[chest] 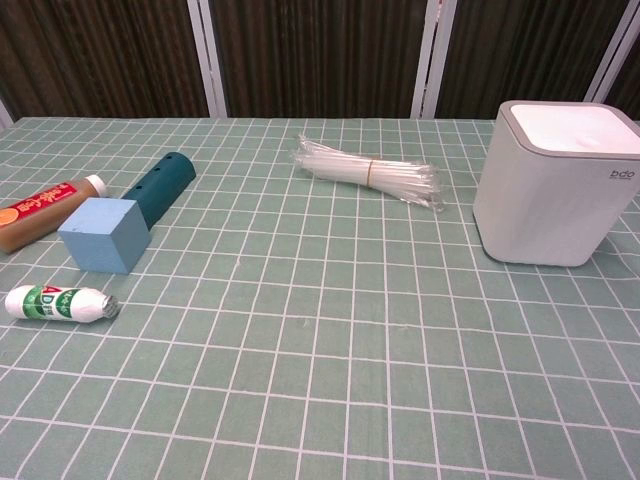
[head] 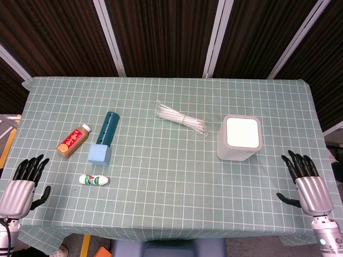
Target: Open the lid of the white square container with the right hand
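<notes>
The right hand (head: 306,179) rests at the near right edge of the desk (head: 171,187), fingers spread apart and grasping nothing. The white square container (head: 239,137) stands upright just ahead of it, well apart from it, lid (head: 243,132) closed flat on top. Further left lies a bundle of clear straws (head: 181,119), then a blue block (head: 99,155) touching a dark teal tube (head: 107,128), a brown bottle (head: 74,141) and a small green-and-white tube (head: 94,180). The left hand (head: 24,184) sits at the near left edge, fingers likewise apart, holding nothing.
</notes>
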You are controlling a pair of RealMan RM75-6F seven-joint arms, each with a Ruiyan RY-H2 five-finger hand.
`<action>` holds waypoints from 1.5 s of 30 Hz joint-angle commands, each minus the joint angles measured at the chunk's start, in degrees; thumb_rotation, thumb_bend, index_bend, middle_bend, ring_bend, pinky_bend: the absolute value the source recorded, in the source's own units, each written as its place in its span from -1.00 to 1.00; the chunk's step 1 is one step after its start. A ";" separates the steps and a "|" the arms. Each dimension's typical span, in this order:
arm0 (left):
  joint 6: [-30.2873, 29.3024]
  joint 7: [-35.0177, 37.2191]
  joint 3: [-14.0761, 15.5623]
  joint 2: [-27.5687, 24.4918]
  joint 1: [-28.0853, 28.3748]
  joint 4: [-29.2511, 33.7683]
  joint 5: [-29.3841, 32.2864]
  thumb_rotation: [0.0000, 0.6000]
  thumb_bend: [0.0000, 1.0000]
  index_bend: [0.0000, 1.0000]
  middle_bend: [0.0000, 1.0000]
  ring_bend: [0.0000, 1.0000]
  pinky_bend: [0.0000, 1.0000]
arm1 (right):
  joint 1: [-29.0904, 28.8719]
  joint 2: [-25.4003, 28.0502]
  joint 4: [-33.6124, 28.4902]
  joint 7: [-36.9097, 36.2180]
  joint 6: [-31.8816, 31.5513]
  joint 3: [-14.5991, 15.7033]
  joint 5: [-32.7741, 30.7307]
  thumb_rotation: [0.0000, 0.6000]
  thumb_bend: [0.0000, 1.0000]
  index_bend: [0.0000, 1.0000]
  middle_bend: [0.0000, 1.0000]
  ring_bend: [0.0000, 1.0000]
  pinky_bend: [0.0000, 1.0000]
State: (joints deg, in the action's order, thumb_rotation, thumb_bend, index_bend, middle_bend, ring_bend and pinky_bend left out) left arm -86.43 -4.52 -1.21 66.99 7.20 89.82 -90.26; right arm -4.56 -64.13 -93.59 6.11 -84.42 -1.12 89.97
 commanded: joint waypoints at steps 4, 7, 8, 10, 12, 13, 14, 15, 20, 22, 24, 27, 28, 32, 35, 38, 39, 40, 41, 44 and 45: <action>-0.07 0.23 0.14 -0.09 -0.12 0.09 -0.14 1.00 -0.10 -1.00 -1.00 -1.00 -0.85 | -0.31 -0.70 0.49 0.06 -0.06 -0.34 0.12 0.82 -0.83 -1.00 -1.00 -1.00 -1.00; -0.37 0.57 0.15 -0.19 -0.29 -0.05 -0.19 1.00 -0.10 -1.00 -1.00 -1.00 -0.84 | -0.99 -2.10 1.47 0.52 -0.72 -1.63 0.11 0.82 -0.83 -1.00 -0.96 -0.98 -0.94; -0.36 0.88 0.12 -0.24 -0.30 -0.11 -0.14 1.00 -0.10 -1.00 -1.00 -1.00 -0.84 | -1.56 -2.43 1.91 1.45 -1.07 -2.47 0.30 0.82 -0.83 -1.00 -0.73 -0.75 -0.69; -0.26 1.17 0.18 -0.29 -0.35 -0.29 -0.05 1.00 -0.10 -1.00 -1.00 -1.00 -0.83 | -2.81 -2.11 0.96 2.02 -0.03 -3.53 -0.10 0.83 -0.76 -1.00 -0.01 0.00 0.00; -0.11 1.36 0.29 -0.42 -0.34 -0.32 -0.13 1.00 -0.08 -1.00 -1.00 -1.00 -0.84 | -5.01 -0.15 -1.32 3.04 3.49 -4.12 -0.51 0.83 -0.50 -1.00 0.70 0.79 0.66; -0.22 1.32 0.28 -0.41 -0.34 -0.35 -0.27 1.00 -0.07 -1.00 -1.00 -1.00 -0.86 | -5.97 0.75 -2.37 4.27 5.20 -4.40 -1.05 0.83 -0.41 -1.00 0.82 0.90 0.78; -0.36 1.35 0.30 -0.40 -0.36 -0.35 -0.44 1.00 -0.05 -1.00 -1.00 -1.00 -0.87 | -7.26 1.94 -3.95 6.36 7.66 -4.78 -2.06 0.83 -0.30 -1.00 0.93 0.98 0.90; -0.41 1.45 0.33 -0.44 -0.38 -0.29 -0.52 1.00 -0.05 -1.00 -1.00 -1.00 -0.88 | -8.23 2.84 -5.26 7.99 9.72 -5.04 -3.19 0.83 -0.22 -1.00 0.98 1.00 0.97; -0.18 1.20 0.08 -0.87 -0.63 0.27 0.62 1.00 -0.05 -1.00 -1.00 -1.00 -0.88 | -14.13 8.40 -13.08 17.87 21.24 -7.09 -12.87 0.83 -0.02 -1.00 1.00 1.00 1.00; -0.19 1.42 0.09 -1.01 -0.78 0.39 0.85 1.00 -0.04 -1.00 -1.00 -1.00 -0.88 | -15.90 9.85 -15.20 21.36 23.75 -7.70 -16.50 0.83 0.04 -1.00 1.00 1.00 1.00; -0.35 1.71 0.15 -1.16 -0.94 0.36 0.82 1.00 -0.05 -1.00 -1.00 -1.00 -0.88 | -17.96 11.01 -17.32 24.78 26.34 -8.11 -20.53 0.84 0.09 -1.00 1.00 1.00 1.00; -0.61 2.14 0.30 -1.28 -1.21 0.26 0.68 1.00 -0.05 -1.00 -1.00 -1.00 -0.88 | -20.82 11.81 -19.24 29.02 29.15 -8.15 -25.77 0.84 0.10 -1.00 1.00 1.00 1.00; -0.69 2.20 0.34 -1.29 -1.34 0.26 0.78 1.00 -0.05 -1.00 -1.00 -1.00 -0.88 | -21.57 11.86 -19.64 30.17 29.61 -8.10 -27.23 0.84 0.10 -1.00 1.00 1.00 1.00; -0.68 1.59 0.06 -1.45 -1.55 0.84 1.56 1.00 -0.05 -1.00 -1.00 -1.00 -0.88 | -24.80 11.69 -20.99 33.10 31.61 -7.71 -33.23 0.84 0.10 -1.00 1.00 1.00 1.00; -0.66 1.56 0.02 -1.54 -1.56 0.99 1.60 1.00 -0.05 -1.00 -1.00 -1.00 -0.87 | -25.53 11.67 -21.18 33.54 31.88 -7.53 -34.49 0.84 0.10 -1.00 1.00 1.00 1.00; -0.81 1.60 0.00 -1.61 -1.66 1.06 1.58 1.00 -0.05 -1.00 -1.00 -1.00 -0.88 | -26.39 11.45 -21.32 33.83 32.05 -7.22 -35.90 0.85 0.10 -1.00 1.00 1.00 1.00; -0.88 1.63 -0.02 -1.65 -1.68 1.09 1.52 1.00 -0.05 -1.00 -1.00 -1.00 -0.88 | -26.77 11.37 -21.37 33.80 32.25 -7.01 -36.44 0.84 0.10 -1.00 1.00 1.00 1.00; -0.87 1.66 -0.13 -1.69 -1.62 1.19 1.54 1.00 -0.05 -1.00 -1.00 -1.00 -0.88 | -27.26 11.29 -21.34 33.80 32.57 -6.67 -36.99 0.84 0.10 -1.00 1.00 1.00 1.00; -0.82 1.66 -0.19 -1.73 -1.58 1.25 1.59 1.00 -0.05 -1.00 -1.00 -1.00 -0.88 | -27.60 11.20 -21.24 33.90 32.73 -6.37 -37.31 0.84 0.10 -1.00 1.00 1.00 1.00; -0.78 1.80 -0.14 -1.78 -1.63 1.26 1.52 1.00 -0.05 -1.00 -1.00 -1.00 -0.87 | -28.86 10.25 -20.33 34.11 33.22 -5.34 -38.91 0.84 0.10 -1.00 1.00 1.00 1.00; -0.81 1.84 -0.18 -1.77 -1.61 1.23 1.46 1.00 -0.05 -1.00 -1.00 -1.00 -0.87 | -29.12 10.06 -20.14 34.05 33.22 -5.12 -39.29 0.84 0.10 -1.00 1.00 1.00 1.00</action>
State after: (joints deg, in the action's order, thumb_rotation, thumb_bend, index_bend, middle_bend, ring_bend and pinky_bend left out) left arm -87.23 -2.69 -1.38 65.22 5.59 91.06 -88.79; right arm -33.36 -53.70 -114.09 40.13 -51.34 -6.61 51.14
